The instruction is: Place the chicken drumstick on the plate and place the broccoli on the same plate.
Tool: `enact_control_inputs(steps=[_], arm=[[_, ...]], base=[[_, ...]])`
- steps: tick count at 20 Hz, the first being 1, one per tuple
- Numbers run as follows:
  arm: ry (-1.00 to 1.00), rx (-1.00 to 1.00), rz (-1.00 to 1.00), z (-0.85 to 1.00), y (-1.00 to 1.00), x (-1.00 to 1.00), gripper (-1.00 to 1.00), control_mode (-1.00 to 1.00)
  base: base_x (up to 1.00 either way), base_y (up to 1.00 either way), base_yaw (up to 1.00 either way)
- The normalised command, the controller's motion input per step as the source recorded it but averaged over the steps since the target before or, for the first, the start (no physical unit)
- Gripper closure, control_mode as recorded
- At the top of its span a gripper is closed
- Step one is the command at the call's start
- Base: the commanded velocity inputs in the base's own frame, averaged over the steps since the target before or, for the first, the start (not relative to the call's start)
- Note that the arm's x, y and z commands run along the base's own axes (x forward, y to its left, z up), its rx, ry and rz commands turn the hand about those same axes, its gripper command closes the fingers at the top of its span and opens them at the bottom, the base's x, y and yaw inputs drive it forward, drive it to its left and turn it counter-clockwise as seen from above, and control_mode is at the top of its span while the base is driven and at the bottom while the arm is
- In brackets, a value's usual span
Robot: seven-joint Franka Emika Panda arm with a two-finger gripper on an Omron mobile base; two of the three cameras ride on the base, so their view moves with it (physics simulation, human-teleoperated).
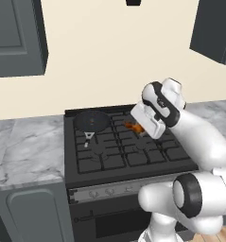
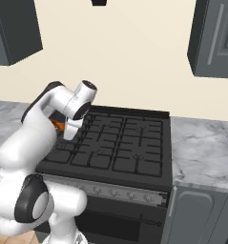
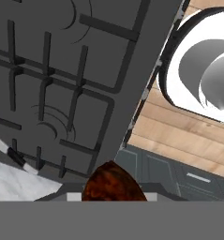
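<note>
The arm leans over the stove [image 1: 133, 151]; its gripper [image 1: 142, 128] is closed on the drumstick [image 1: 133, 126], lifted above the grates at the middle of the cooktop; in the hand view the drumstick [image 3: 114, 183] sits at the bottom edge, brown and rounded; a black pan [image 1: 91, 121] rests on the back left burner, handle towards the front; grey marble counter [image 1: 24, 151] lies beside the stove.
</note>
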Motion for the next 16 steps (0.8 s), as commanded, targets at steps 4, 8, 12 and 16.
enact_control_inputs(steps=[4, 8, 12, 16], arm=[[0.00, 0.00, 0.00, 0.21, -0.17, -0.21, 1.00, -1.00], [0.00, 0.00, 0.00, 0.04, -0.06, -0.03, 1.00, -1.00], [0.00, 0.00, 0.00, 0.00, -0.09, 0.00, 1.00, -1.00], [0.00, 0.04, 0.00, 0.00, -0.19, 0.00, 1.00, -1.00]], base=[[0.00, 0.00, 0.00], [0.00, 0.00, 0.00], [0.00, 0.00, 0.00], [0.00, 0.00, 0.00]])
